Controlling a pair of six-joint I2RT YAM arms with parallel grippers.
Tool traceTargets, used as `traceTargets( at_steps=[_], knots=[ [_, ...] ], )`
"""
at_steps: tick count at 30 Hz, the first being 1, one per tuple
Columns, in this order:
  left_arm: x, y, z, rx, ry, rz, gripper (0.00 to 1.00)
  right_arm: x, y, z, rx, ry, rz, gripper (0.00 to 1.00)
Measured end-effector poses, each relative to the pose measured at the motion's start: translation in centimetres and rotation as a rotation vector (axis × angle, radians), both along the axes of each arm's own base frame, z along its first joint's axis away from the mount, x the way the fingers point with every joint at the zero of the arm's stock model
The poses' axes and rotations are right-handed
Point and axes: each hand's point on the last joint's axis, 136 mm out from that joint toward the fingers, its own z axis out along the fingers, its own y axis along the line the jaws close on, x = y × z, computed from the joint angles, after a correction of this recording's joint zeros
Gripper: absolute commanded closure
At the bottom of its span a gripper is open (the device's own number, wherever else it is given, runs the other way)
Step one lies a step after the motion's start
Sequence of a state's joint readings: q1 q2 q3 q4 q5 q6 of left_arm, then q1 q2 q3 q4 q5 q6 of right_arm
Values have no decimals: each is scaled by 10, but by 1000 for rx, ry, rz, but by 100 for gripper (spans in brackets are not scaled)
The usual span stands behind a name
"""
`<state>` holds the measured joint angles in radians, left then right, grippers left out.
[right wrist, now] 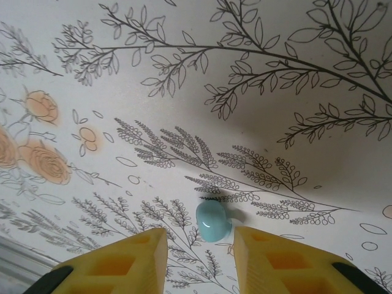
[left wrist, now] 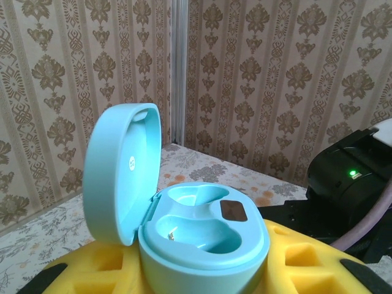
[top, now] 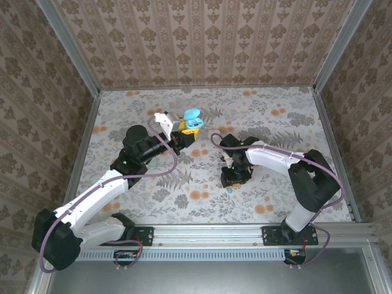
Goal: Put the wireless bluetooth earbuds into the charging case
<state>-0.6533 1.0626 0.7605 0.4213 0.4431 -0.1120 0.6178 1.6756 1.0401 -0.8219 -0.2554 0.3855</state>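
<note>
Top: left gripper [top: 187,128] clamped on charging case [top: 192,116]. Right gripper [top: 234,179] well right of case, nearer bases.
Left wrist: case lid hinged up.
Right wrist: jaws apart; earbud [right wrist: 213,219] on table [right wrist: 122,92] between tips, ungripped.

The charging case [left wrist: 184,220] was light blue-green, and so was the earbud [right wrist: 213,220]. The table [right wrist: 184,92] was white with grey leaves and orange flowers. The walls [left wrist: 275,73] were tan with brown flower stripes.

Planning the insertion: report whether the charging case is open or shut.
Open. The charging case has its lid swung upright, inner wells exposed.
</note>
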Motion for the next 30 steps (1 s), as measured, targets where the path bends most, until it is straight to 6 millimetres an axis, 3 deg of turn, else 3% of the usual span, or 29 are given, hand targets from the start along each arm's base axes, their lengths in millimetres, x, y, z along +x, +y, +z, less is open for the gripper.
traceTargets(
  at_steps=[30],
  knots=[
    [-1, 2, 1, 0, 0, 7, 73, -8, 2, -25, -123, 84, 104, 69]
  ],
)
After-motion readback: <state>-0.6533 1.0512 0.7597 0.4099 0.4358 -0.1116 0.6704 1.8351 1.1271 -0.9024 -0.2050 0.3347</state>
